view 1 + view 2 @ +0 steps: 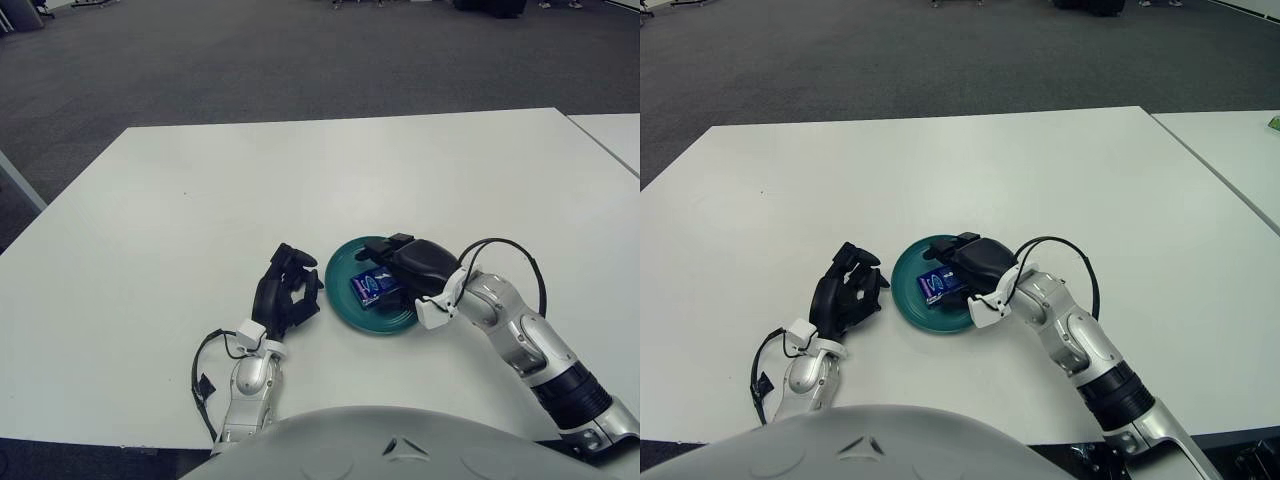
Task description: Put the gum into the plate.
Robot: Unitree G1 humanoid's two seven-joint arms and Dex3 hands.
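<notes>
Right hand (pixel 405 266) over the plate (pixel 342 292), gum (pixel 374 286) lying in it.
Fingers loosely spread beside the blue pack, gripping nothing; my left hand (pixel 286 294) shows just left of the green plate on the white tabletop (pixel 300 180), fingers curled.

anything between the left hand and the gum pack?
Only the near rim of the green plate and a strip of bare white table. The gum pack lies in the plate, right of the left hand; both eye views show it.
</notes>
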